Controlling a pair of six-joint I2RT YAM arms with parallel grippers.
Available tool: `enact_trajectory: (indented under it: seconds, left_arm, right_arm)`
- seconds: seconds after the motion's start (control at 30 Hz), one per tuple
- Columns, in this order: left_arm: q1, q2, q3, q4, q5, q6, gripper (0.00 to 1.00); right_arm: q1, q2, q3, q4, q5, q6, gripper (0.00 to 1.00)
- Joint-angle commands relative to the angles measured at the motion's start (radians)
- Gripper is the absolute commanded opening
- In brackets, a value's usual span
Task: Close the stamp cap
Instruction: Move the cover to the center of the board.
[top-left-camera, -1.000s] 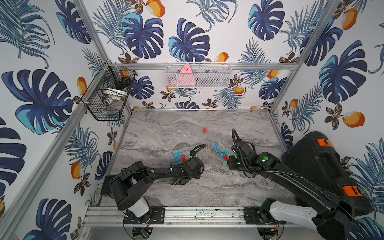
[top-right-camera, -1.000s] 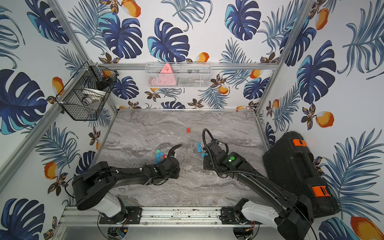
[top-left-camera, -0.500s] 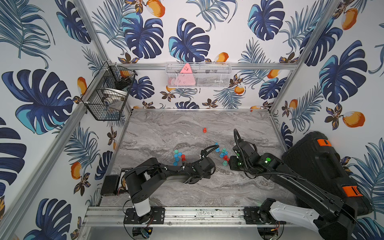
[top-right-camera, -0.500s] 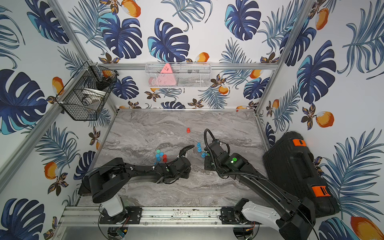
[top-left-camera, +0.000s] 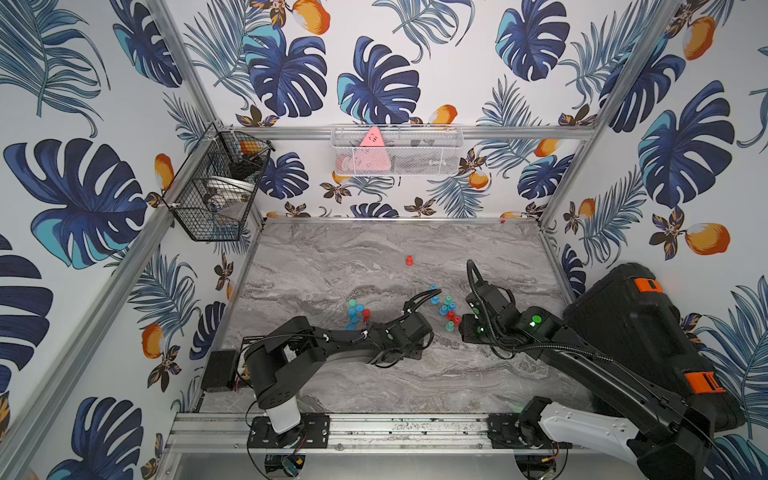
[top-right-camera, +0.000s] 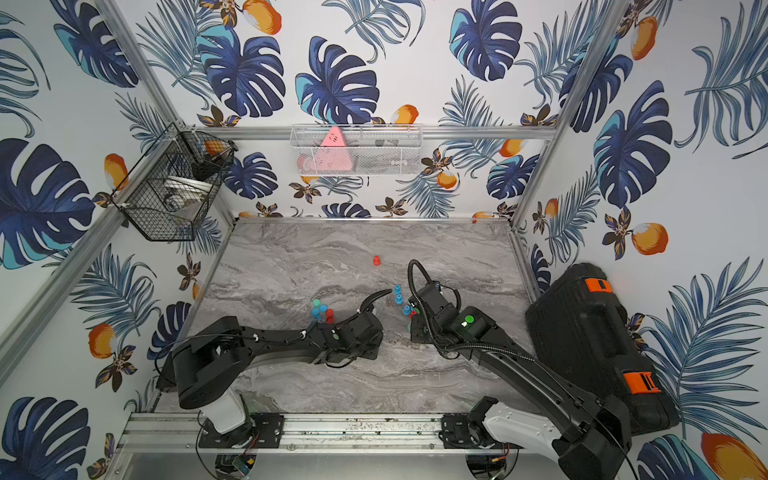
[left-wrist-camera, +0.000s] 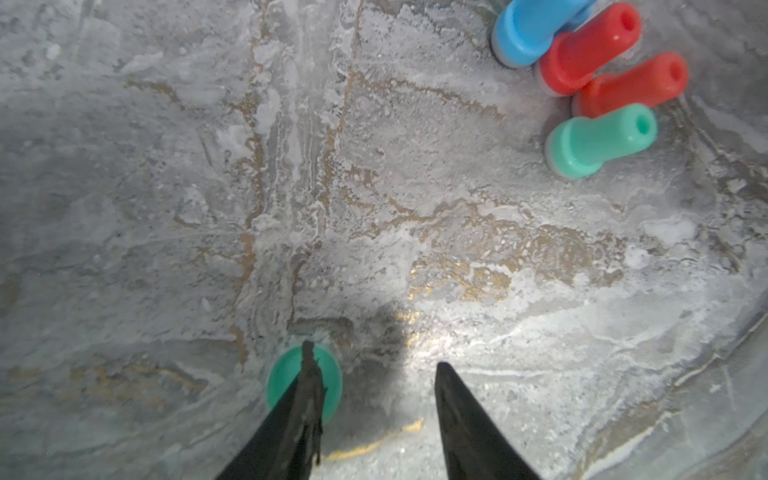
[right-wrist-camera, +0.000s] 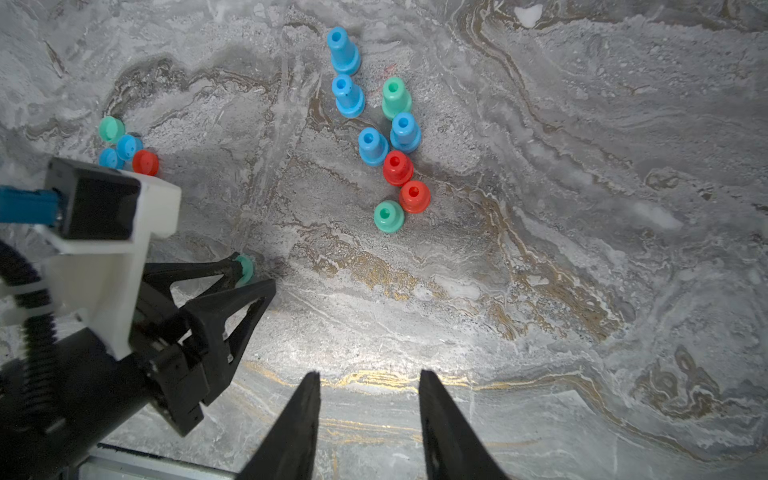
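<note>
Top view: black wire basket (top-left-camera: 199, 226) on the side wall, far from the stamp cluster (right-wrist-camera: 398, 168), holds something black and silvery pieces. White mesh basket (top-left-camera: 436, 164) on the back wall holds a pink triangle (top-left-camera: 371, 154); its dark marks are too small to read. Black case (top-left-camera: 636, 332), orange latches, lid down, on the cluster's right-arm side. Green cap (left-wrist-camera: 333, 382): round, teal-green, plain, down at the tabletop (left-wrist-camera: 374, 187) near the cluster, against one finger of the left claw (left-wrist-camera: 374, 353). That claw stands part open, not pinching the cap. Right claw (right-wrist-camera: 369, 373): jaws apart, empty.
</note>
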Motion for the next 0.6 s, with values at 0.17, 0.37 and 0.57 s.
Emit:
enact_trajectory:
  seconds: [0.17, 0.37, 0.57]
  left_arm:
    - [-0.006, -0.072, 0.03, -0.048, 0.003, 0.013, 0.49]
    - [-0.006, -0.146, 0.033, -0.082, -0.016, 0.025, 0.5]
    - [-0.006, -0.253, 0.009, -0.136, -0.046, 0.039, 0.5]
  right_arm:
    - [0.003, 0.016, 0.015, -0.014, 0.006, 0.015, 0.43]
    - [0.003, 0.017, 0.016, -0.019, 0.008, 0.016, 0.44]
    - [0.003, 0.017, -0.002, -0.015, -0.002, 0.018, 0.45]
